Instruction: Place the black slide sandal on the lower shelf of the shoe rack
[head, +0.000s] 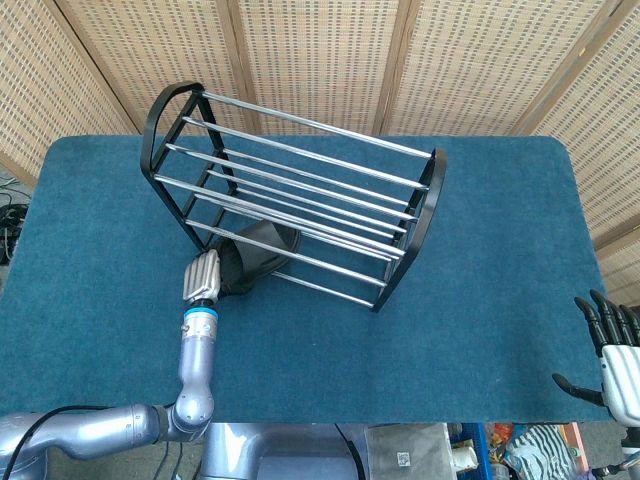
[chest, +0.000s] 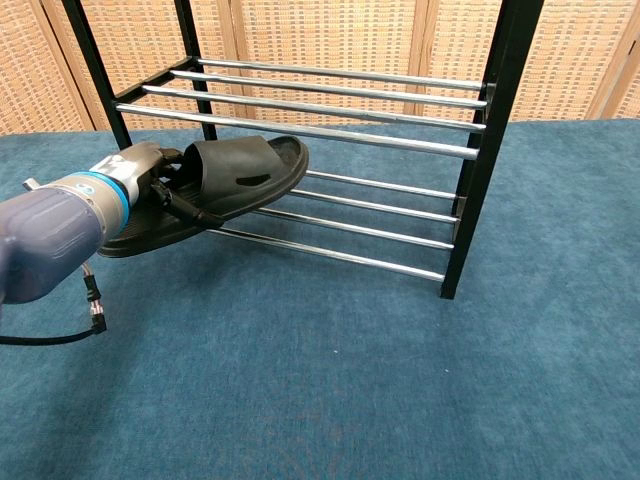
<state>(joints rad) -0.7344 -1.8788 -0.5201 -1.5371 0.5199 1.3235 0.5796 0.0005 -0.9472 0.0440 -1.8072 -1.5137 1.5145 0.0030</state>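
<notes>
Gripping sandal (chest: 215, 185) over lower shelf (chest: 340, 225), left hand (head: 201, 276).

Shoe rack (head: 300, 190) stands upright on the blue table (head: 480, 330), slightly left of centre, long axis running from 10 to 4 o'clock in the head view. Upper-tier rods (chest: 320, 105) cap the lower shelf (chest: 370, 205) from above; entry to it is only through the front gap facing 7 o'clock. The left part of that gap is occupied by the black slide sandal (chest: 215, 180) and the left hand (head: 200, 277) gripping its heel. The right part of the gap is unobstructed up to the black end frame (chest: 490, 130). Bare table lies toward 3 and 5 o'clock; the right hand (head: 615, 355) hangs at its edge, fingers apart.
</notes>
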